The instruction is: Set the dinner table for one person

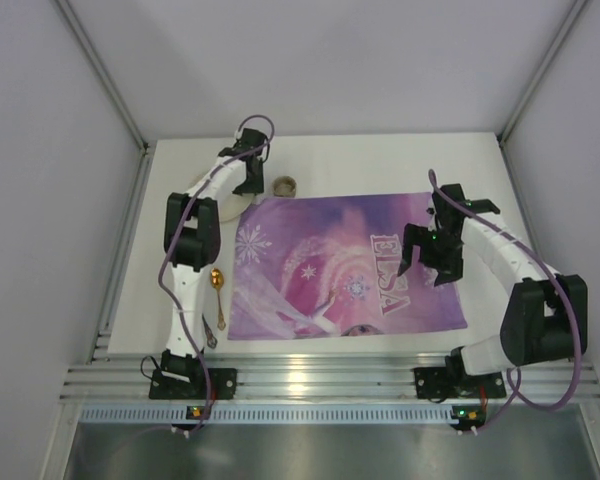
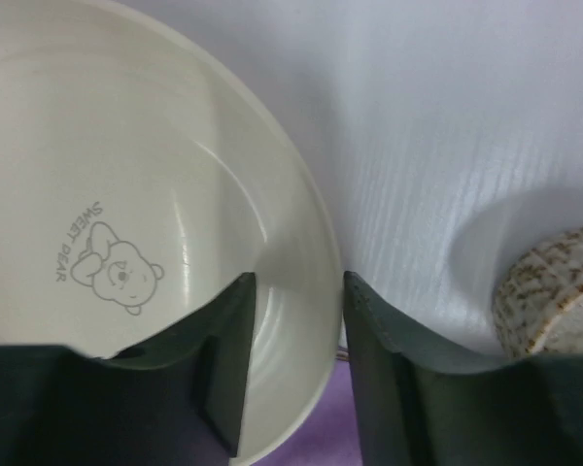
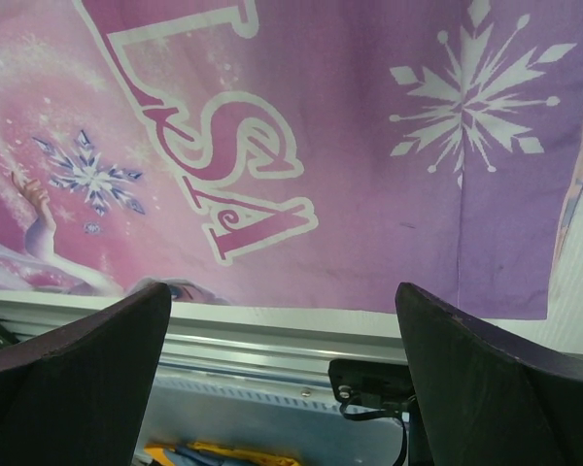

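The white dinner table (image 1: 380,165) carries a purple "ELSA" placemat (image 1: 345,265). My left gripper (image 1: 246,185) is at the far left over a cream bowl (image 1: 229,207). In the left wrist view the bowl (image 2: 126,194) has a "SWEET BEAR" print. My left gripper (image 2: 299,282) is open and straddles the bowl's rim, one finger inside and one outside. A speckled cup (image 1: 285,186) stands just right of the bowl and shows in the left wrist view (image 2: 554,291). My right gripper (image 1: 428,262) hovers wide open and empty over the placemat's right part (image 3: 369,194).
A gold spoon (image 1: 217,285) lies left of the placemat, with a darker utensil (image 1: 210,335) below it near the left arm's base. A ridged metal rail (image 1: 320,380) runs along the near edge. White walls enclose the table on three sides.
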`<state>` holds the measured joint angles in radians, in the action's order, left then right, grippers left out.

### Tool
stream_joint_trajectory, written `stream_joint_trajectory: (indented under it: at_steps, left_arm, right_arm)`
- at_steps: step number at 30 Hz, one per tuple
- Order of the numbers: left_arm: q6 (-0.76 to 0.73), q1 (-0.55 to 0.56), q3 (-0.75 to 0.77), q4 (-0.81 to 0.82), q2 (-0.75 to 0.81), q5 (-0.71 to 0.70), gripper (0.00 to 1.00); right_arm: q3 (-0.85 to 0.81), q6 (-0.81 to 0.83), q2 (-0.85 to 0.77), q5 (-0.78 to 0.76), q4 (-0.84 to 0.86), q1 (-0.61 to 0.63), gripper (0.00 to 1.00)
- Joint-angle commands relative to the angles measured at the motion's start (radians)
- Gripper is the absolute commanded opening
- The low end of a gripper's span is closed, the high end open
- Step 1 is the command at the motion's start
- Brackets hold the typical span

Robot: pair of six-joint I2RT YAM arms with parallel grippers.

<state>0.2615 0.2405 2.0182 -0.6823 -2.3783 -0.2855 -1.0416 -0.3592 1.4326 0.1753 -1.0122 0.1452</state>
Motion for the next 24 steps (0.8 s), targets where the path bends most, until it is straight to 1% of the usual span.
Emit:
stream_joint_trajectory:
  at_steps: [1,2,3,5,6,10,15,18,21,24]
  left_arm:
    - [-0.011,-0.041,0.034,-0.019,-0.016,-0.032,0.43]
    - [-0.013,-0.056,0.037,-0.019,-0.013,-0.034,0.39]
    - [-0.016,-0.067,0.037,-0.019,-0.013,-0.037,0.29]
    - [-0.019,-0.096,0.036,-0.019,-0.010,-0.037,0.17]
    - [-0.021,-0.107,0.037,-0.019,-0.010,-0.037,0.00]
    - [-0.027,-0.145,0.036,-0.013,0.013,-0.024,0.00]
    - [-0.027,-0.139,0.036,-0.002,0.083,-0.018,0.00]
    - [-0.031,-0.118,0.045,-0.010,0.139,-0.040,0.00]
    - [-0.036,-0.077,0.047,-0.028,0.198,-0.090,0.00]
    - [-0.047,-0.005,0.034,-0.051,0.263,-0.151,0.00]
  right_arm:
    - [-0.049,0.011,0.009,-0.013,0.009,-0.018,1.00]
    - [-0.051,0.012,0.012,-0.013,0.009,-0.016,1.00]
    - [-0.051,0.012,0.014,-0.013,0.009,-0.016,1.00]
    - [-0.052,0.011,0.020,-0.011,0.009,-0.018,1.00]
    - [-0.054,0.011,0.022,-0.013,0.011,-0.016,1.00]
    - [-0.058,0.012,0.031,-0.008,0.009,-0.016,1.00]
    - [-0.064,0.012,0.037,0.007,0.012,-0.018,1.00]
    - [-0.071,0.012,0.034,0.021,0.015,-0.018,1.00]
    - [-0.080,0.019,0.025,0.027,0.012,-0.018,1.00]
    - [-0.092,0.022,0.008,0.041,0.011,-0.018,1.00]
